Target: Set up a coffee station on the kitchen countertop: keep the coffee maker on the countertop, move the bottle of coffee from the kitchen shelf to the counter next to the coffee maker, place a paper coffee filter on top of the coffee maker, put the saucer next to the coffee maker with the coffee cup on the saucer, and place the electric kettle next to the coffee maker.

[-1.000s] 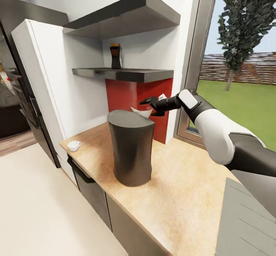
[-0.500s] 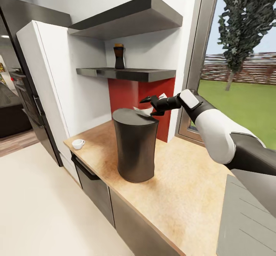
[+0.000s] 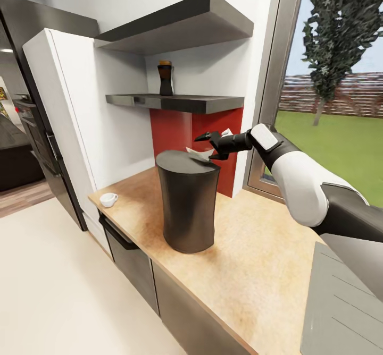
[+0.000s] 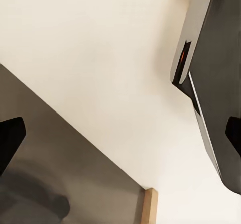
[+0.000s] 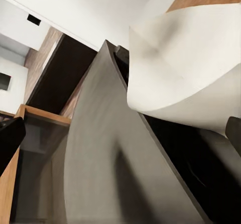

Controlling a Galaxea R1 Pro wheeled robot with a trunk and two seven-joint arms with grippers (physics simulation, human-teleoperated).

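The tall dark grey coffee maker (image 3: 187, 209) stands on the light wood kitchen countertop (image 3: 255, 262). At the far rim of its flat top the white paper coffee filter (image 3: 199, 154) rests curled (image 5: 186, 68). My right gripper (image 3: 210, 146) is open with its jaws spread around the filter. The bottle of coffee (image 3: 165, 78), dark with an amber top, stands on the lower kitchen shelf (image 3: 181, 102). The white coffee cup (image 3: 108, 200) sits at the counter's left end. My left gripper (image 4: 120, 138) is open, held over the pale floor. The saucer and the electric kettle are out of view.
A second dark shelf (image 3: 181, 23) hangs above the first. A tall white cabinet side (image 3: 58, 116) closes the counter's left end. A red wall panel (image 3: 173, 129) and a window frame (image 3: 268, 78) stand behind the coffee maker. A grey ribbed surface (image 3: 340, 307) lies at the right.
The camera shifted a little, so the whole picture sits further right than a second ago. My right gripper stays open at the filter on the coffee maker's top.
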